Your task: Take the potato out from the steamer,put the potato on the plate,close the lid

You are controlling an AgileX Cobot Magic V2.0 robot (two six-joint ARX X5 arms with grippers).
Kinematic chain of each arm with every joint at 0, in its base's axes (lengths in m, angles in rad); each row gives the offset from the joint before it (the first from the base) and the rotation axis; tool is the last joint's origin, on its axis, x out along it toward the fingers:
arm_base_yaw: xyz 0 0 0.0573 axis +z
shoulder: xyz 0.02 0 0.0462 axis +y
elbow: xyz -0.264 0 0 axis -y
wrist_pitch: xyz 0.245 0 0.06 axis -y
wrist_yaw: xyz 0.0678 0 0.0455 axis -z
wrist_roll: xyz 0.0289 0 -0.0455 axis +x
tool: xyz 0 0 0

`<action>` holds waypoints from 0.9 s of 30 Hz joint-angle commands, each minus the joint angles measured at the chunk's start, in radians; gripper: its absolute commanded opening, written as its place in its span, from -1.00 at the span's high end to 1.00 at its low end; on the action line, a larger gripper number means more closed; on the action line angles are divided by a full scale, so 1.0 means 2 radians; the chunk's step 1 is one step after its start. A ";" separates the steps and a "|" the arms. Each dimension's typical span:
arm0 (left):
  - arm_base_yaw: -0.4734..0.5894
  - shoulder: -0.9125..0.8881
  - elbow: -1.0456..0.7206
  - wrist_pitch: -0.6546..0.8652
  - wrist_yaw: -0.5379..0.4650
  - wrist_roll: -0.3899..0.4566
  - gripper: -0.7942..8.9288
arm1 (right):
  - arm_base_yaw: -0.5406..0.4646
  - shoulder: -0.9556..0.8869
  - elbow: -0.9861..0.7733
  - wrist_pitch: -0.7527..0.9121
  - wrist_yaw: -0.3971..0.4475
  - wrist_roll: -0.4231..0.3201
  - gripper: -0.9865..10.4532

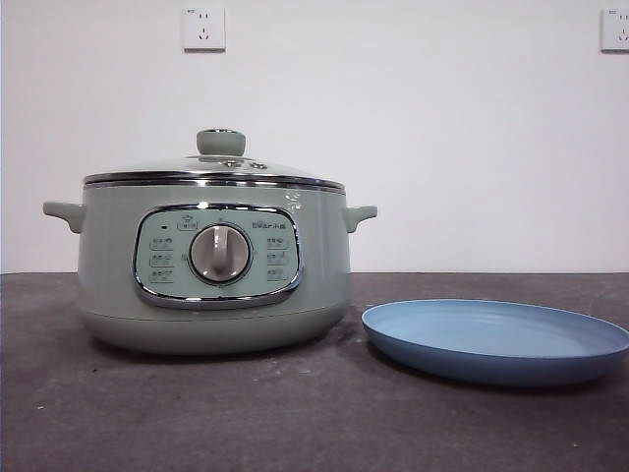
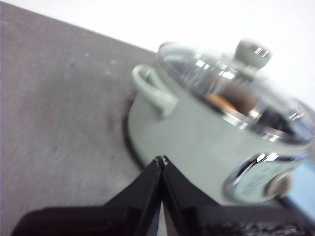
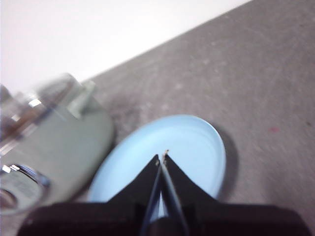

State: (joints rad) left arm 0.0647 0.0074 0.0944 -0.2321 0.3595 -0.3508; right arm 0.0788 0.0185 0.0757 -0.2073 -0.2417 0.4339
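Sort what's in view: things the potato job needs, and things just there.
Job:
steamer
lid, on the steamer
potato, inside, under the glass
plate, empty
left gripper
right gripper

Just there:
two wall sockets
table

Low front camera faces the wall (both wrist cameras share the steamer point(image 1: 214, 265)).

Two black grippers, left gripper point(image 2: 161, 161) and right gripper point(image 3: 163, 156). Flat, pointy jaws like bird beaks, wide at the base, with tiny pale tips.
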 commanded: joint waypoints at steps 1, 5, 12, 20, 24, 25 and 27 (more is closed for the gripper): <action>0.001 0.003 0.030 -0.007 0.010 -0.010 0.85 | 0.001 0.008 0.029 0.004 -0.003 0.015 0.85; 0.001 0.034 0.085 -0.032 0.023 -0.007 0.85 | 0.001 0.048 0.084 -0.024 -0.019 0.013 0.85; 0.001 0.137 0.194 -0.085 0.106 0.048 0.85 | 0.001 0.161 0.221 -0.125 -0.090 -0.052 0.85; -0.001 0.256 0.327 -0.210 0.182 0.159 0.85 | 0.006 0.306 0.399 -0.296 -0.181 -0.194 0.85; -0.008 0.292 0.381 -0.278 0.202 0.207 0.85 | 0.017 0.356 0.465 -0.371 -0.196 -0.248 0.85; -0.011 0.299 0.393 -0.294 0.202 0.218 0.85 | 0.021 0.366 0.479 -0.389 -0.194 -0.261 0.85; -0.017 0.310 0.412 -0.323 0.203 0.234 0.85 | 0.030 0.382 0.499 -0.419 -0.194 -0.279 0.85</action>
State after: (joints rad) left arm 0.0360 0.6239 0.9089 -0.8627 0.7555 0.0490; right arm 0.1322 0.7795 1.0634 -1.0306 -0.6262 -0.0528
